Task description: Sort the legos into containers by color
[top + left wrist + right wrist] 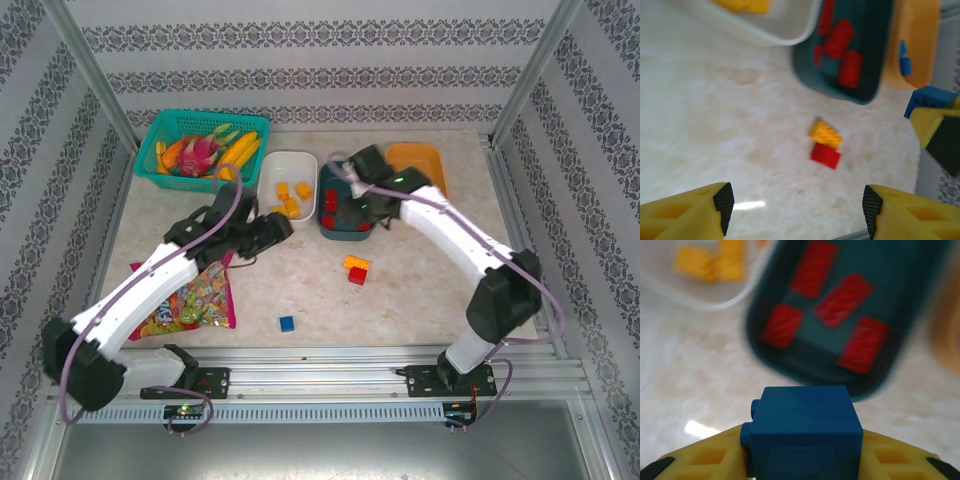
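Risk: right tool [802,465], pinching a blue plastic brick [802,425], releases early into the dark teal plastic tub [920,280] of red bricks [845,292]; left tool [797,202] gapes empty.

Yellow plastic bricks [291,200] laid in white rounded plastic tub [290,162], red bricks [842,300] in dark teal tub [910,285], blue brick [805,425] gripped just before it

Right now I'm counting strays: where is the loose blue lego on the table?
In the top view the loose blue lego lies on the table near its front edge, right of the candy bag, nearer than the yellow-red pair.
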